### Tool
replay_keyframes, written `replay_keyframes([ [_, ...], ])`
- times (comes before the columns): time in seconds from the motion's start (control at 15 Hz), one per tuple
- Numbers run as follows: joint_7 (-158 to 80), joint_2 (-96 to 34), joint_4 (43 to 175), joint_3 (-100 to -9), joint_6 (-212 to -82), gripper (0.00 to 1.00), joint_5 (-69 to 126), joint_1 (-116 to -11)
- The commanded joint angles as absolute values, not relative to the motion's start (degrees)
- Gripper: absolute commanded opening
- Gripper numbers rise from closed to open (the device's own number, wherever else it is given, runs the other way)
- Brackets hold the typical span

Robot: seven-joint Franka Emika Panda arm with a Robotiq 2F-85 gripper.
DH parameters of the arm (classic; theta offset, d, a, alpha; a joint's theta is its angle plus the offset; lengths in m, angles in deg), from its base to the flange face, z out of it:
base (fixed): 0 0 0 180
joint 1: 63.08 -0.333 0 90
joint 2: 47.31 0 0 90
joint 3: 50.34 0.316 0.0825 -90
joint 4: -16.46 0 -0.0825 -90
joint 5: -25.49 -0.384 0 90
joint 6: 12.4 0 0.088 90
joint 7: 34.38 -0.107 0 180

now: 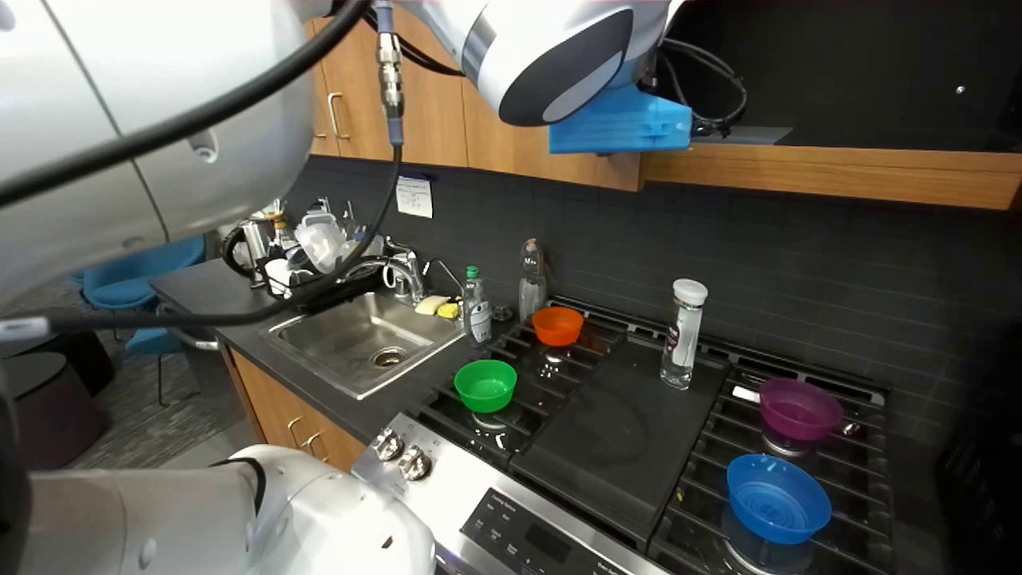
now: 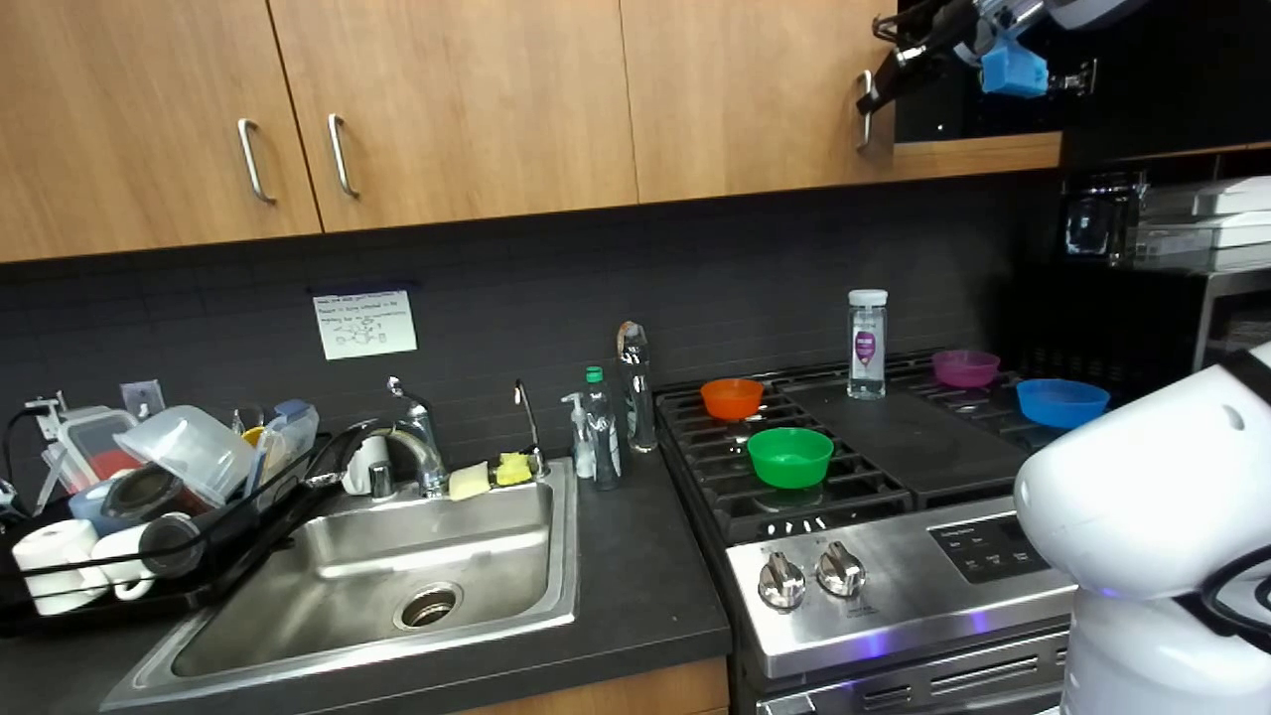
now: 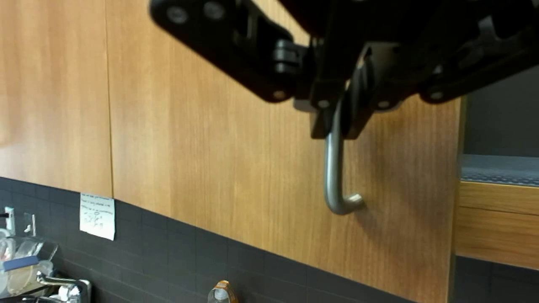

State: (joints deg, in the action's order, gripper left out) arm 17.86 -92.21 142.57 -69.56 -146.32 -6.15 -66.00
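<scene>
A black two-fingered robotic pincer is clamped on a slim, grey metal bar handle fixed to a honey-brown wood-grain cabinet door. Its fingers are drawn close together, with only the bar's thickness between them; the lower part of the handle, with its bend, shows free beneath the grip. The handle sits toward the door's right edge in the wrist view, and past that edge is a dark, open cabinet compartment.

The likeliest trouble is slipping: the bar looks round and smooth, so a slanted pull could let the fingers slide along it or twist around it. If the door is hinged, pulling straight against its arc could strain the handle or pop the grip loose. In an exterior view, a bright blue, boxy wrist attachment appears near the wooden cabinet ledge; turning the wrist might knock them together, though the gap cannot be judged. A loose black cable dangling beside the bulky white arm could snag during a wide swing.
</scene>
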Motion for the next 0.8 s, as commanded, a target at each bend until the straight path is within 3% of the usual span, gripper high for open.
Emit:
replay_keyframes([
  [0.0,16.0,-97.7,147.1,-68.7,-144.0,0.03,-2.2,-66.9],
  [0.73,10.8,-104.5,151.2,-68.9,-142.5,0.03,2.9,-69.6],
])
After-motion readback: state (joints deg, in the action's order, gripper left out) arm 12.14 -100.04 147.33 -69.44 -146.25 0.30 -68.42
